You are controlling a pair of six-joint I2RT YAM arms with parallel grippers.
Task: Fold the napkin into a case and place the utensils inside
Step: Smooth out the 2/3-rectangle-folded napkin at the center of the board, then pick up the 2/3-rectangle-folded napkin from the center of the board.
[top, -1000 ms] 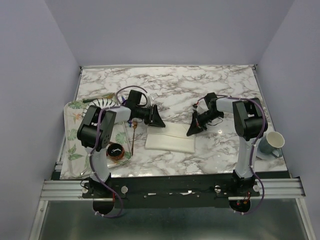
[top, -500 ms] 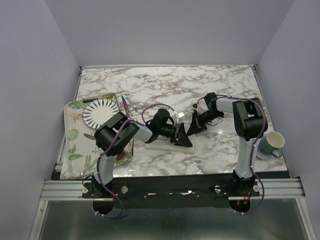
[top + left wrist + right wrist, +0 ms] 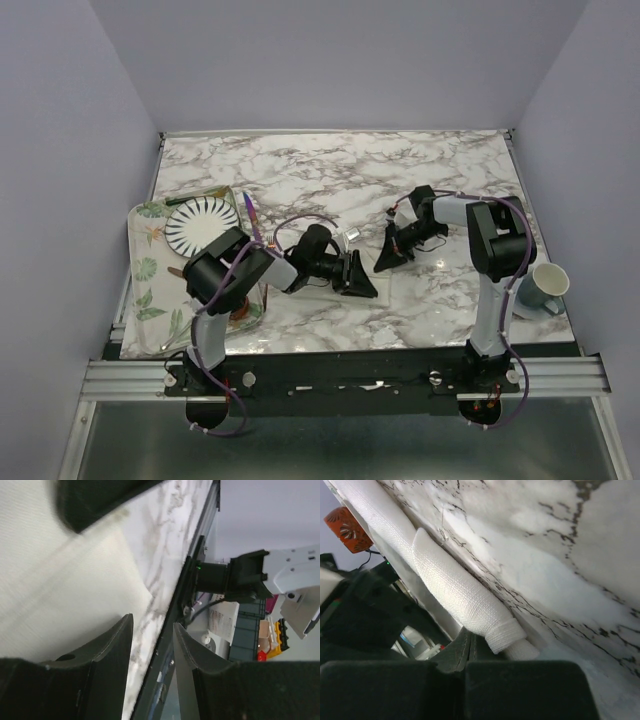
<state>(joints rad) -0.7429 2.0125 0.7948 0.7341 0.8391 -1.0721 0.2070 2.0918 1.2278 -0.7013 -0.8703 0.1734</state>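
Lilac walls [image 3: 330, 60] enclose a white marble table [image 3: 330, 165] with grey veining.

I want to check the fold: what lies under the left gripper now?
The cream napkin lies under the left gripper, on the marble table. From above, the left arm covers most of it.

The folded cream cloth napkin [image 3: 65, 580] is blurred and cut off at the left wrist view's edges (from above, the left arm [image 3: 268, 268] covers most of it). Whether the right gripper [image 3: 468, 642] pinches its rolled end cannot be told.
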